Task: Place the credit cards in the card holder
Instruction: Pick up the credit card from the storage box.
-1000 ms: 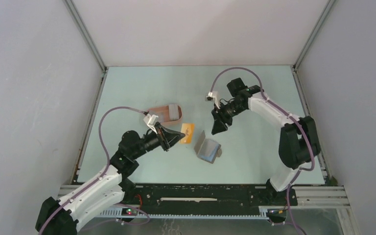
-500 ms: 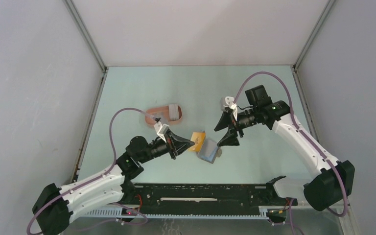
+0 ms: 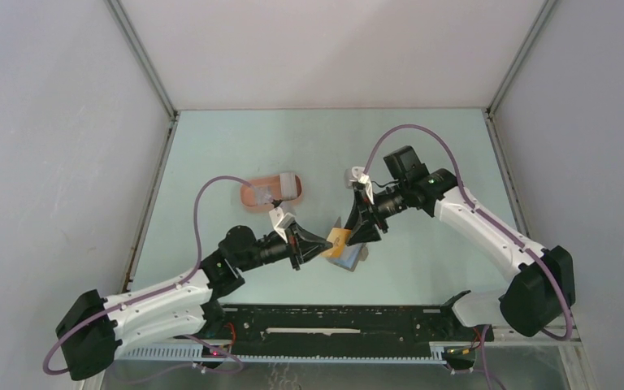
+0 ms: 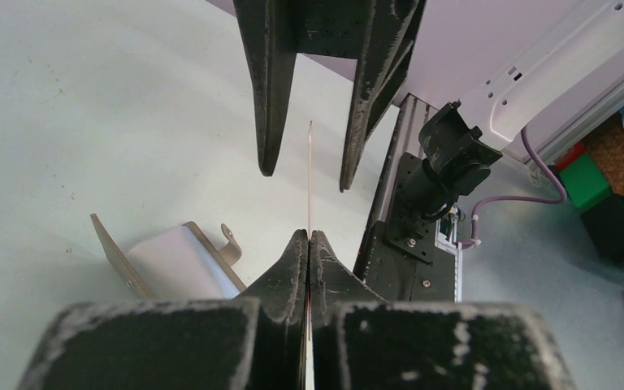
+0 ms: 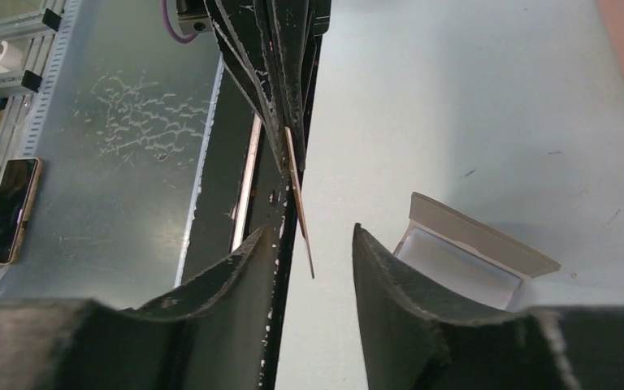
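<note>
My left gripper (image 3: 327,242) is shut on a yellow-orange credit card (image 3: 339,237) and holds it on edge above the table. In the left wrist view the card (image 4: 309,175) is a thin upright line rising from the closed left gripper (image 4: 309,236). My right gripper (image 3: 356,234) is open, one finger on each side of the card's free end, with a gap on both sides. The right wrist view shows that card (image 5: 298,203) ending between the right gripper (image 5: 315,244) fingers. The salmon-pink tray lies behind, with a whitish card (image 3: 291,185) in it.
An open grey wallet (image 3: 348,258) lies just below the two grippers, also seen as the wallet (image 4: 175,264) and the wallet (image 5: 467,252). The black rail (image 3: 333,321) runs along the near edge. Enclosure walls stand on three sides.
My left gripper has carried the card rightward and nearer the front. The right arm swung in to meet it, and its jaws have narrowed around the card's end.
</note>
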### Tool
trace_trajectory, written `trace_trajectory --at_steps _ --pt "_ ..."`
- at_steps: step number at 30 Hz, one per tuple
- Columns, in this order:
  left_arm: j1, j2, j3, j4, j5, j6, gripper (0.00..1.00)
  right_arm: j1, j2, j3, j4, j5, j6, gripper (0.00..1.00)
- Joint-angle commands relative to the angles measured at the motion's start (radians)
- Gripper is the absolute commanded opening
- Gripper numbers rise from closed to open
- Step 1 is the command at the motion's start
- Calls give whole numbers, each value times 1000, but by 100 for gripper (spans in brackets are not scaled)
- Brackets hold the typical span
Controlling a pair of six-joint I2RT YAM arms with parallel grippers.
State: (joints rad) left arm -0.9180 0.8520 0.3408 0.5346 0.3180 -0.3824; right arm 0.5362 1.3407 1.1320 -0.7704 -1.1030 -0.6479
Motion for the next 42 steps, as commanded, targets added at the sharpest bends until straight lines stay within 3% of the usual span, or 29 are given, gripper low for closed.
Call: trace_trajectory --at_steps 1,3,8,10,15,18,23,29,33,42 --pt "-14 5 63 25 -12 35 1 25 9 5 45 14 55 45" --pt "-18 7 64 23 -17 34 1 30 13 5 47 13 58 37" --pt "-21 15 65 21 -16 34 4 38 19 5 48 -15 67 0" --pt "-21 14 61 22 -18 33 13 38 23 7 37 -28 53 0" --pt "-21 -31 0 60 -43 34 51 15 32 32 -32 -87 2 0" --pt "-20 -63 -39 102 -44 32 61 0 37 32 -42 -127 -3 0" --pt "-12 -79 -33 101 -15 18 63 24 50 37 -73 -79 -50 0" --pt "19 -36 91 -88 112 48 62 60 63 62 -141 -24 -127 0" --pt "28 9 175 -221 139 93 56 63 61 66 -153 -7 -145 0" --pt "37 89 252 -276 219 105 45 73 65 74 -167 22 -160 0"
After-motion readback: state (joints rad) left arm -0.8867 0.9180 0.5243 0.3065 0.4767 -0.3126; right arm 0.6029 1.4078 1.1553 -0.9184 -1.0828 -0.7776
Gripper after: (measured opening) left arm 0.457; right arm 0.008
